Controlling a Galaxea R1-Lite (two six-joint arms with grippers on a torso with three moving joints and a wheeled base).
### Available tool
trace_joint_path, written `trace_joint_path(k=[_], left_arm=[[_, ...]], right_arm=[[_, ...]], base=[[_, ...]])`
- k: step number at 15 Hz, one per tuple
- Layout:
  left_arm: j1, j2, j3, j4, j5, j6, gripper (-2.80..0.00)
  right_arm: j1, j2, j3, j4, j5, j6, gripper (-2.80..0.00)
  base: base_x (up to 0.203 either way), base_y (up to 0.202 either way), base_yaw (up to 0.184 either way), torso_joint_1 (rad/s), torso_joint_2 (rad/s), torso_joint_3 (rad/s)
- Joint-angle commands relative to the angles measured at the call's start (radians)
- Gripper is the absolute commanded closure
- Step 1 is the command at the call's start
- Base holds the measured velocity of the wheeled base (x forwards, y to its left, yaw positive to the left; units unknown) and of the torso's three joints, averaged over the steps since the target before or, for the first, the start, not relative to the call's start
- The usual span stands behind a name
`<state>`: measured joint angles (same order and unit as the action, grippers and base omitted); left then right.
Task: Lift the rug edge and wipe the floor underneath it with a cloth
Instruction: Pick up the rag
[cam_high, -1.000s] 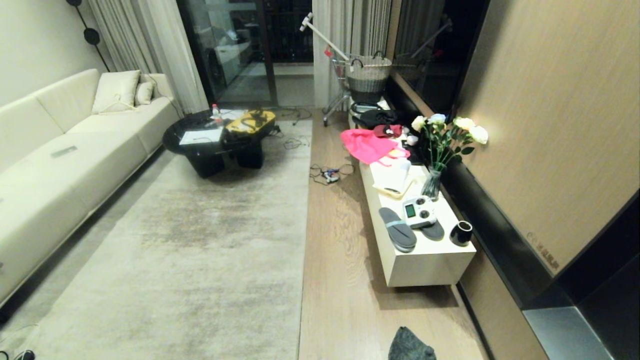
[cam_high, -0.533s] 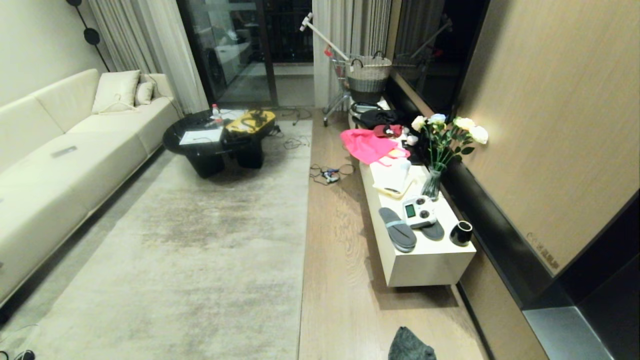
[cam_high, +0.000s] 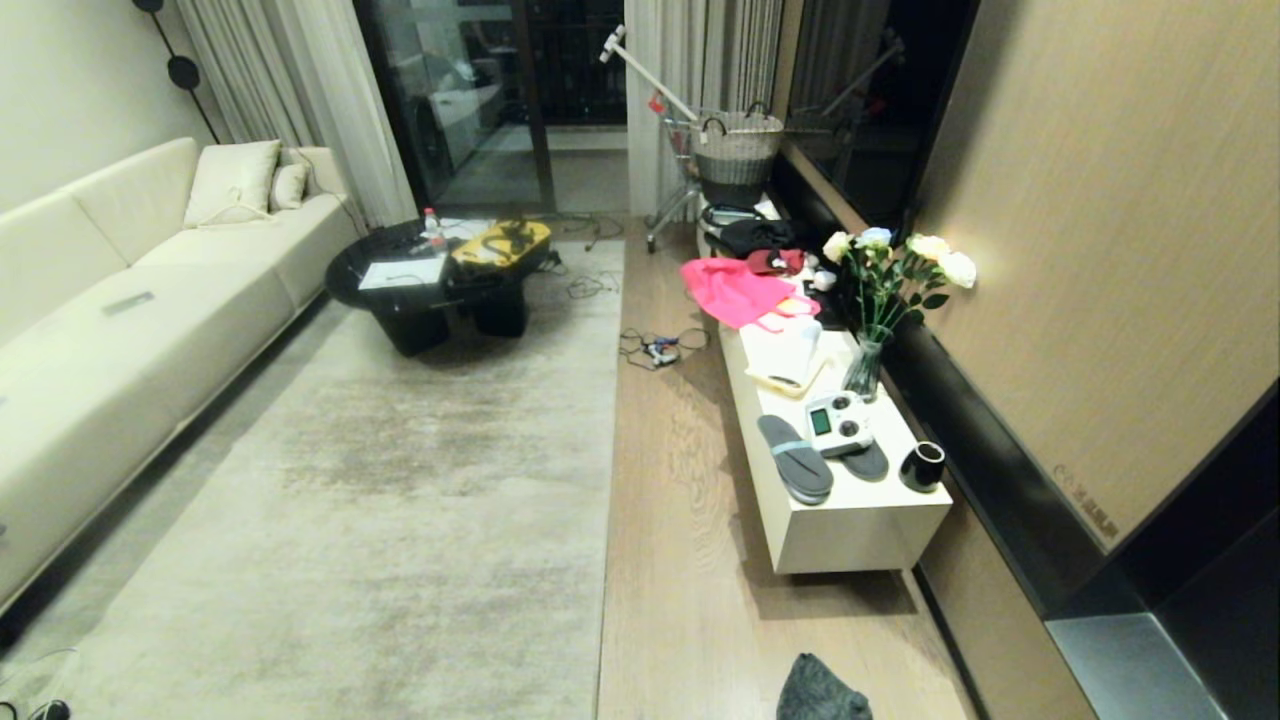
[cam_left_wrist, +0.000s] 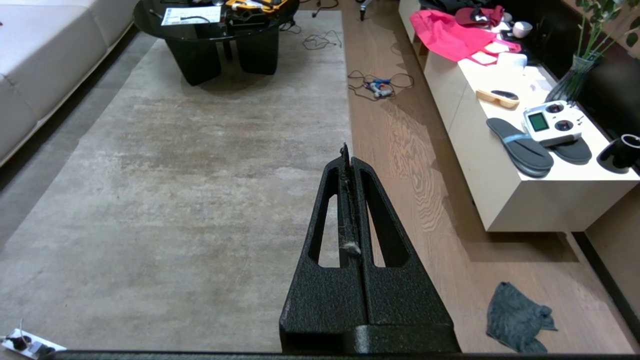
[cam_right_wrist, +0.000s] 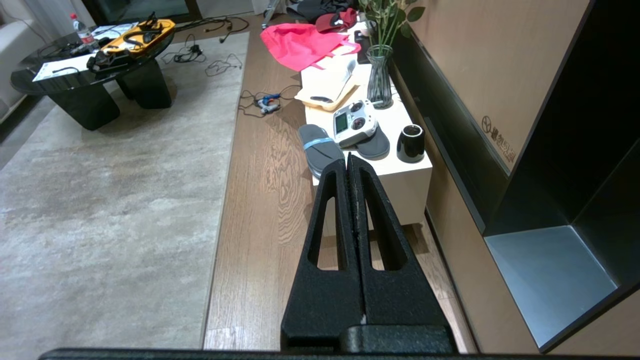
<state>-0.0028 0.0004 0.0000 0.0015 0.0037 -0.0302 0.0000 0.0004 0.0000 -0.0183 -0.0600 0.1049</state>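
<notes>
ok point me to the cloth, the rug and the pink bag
cloth (cam_left_wrist: 517, 317), left wrist view, middle of the crumpled rag
rug (cam_high: 400, 480), head view, mottled centre
pink bag (cam_high: 735, 290), head view, middle of the fabric

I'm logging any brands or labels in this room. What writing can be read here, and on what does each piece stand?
None can be read outright.
Wall panel: a round logo and a line of characters, too small to read.
Remote controller: a green screen, nothing legible.
Paper sheet on the black coffee table: print too small.
Water bottle: label blurred.
</notes>
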Motion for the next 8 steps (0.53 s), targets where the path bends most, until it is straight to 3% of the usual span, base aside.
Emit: trace_joint_path(k=[1, 8], left_arm=[[0.0, 0.001, 0.0, 0.0, 0.001, 0.0, 0.0], [0.001, 0.0, 0.0, 0.0, 0.001, 0.0, 0.0]], right_arm=[[0.001, 0.0, 0.0, -0.002, 0.0, 0.001, 0.0], [0.0, 0.0, 0.0, 0.0, 0.0, 0.002, 0.0]], base=[[0.0, 0.0, 0.0, 0.0, 0.0, 0.0], [0.0, 0.0, 0.0, 0.0, 0.0, 0.0]])
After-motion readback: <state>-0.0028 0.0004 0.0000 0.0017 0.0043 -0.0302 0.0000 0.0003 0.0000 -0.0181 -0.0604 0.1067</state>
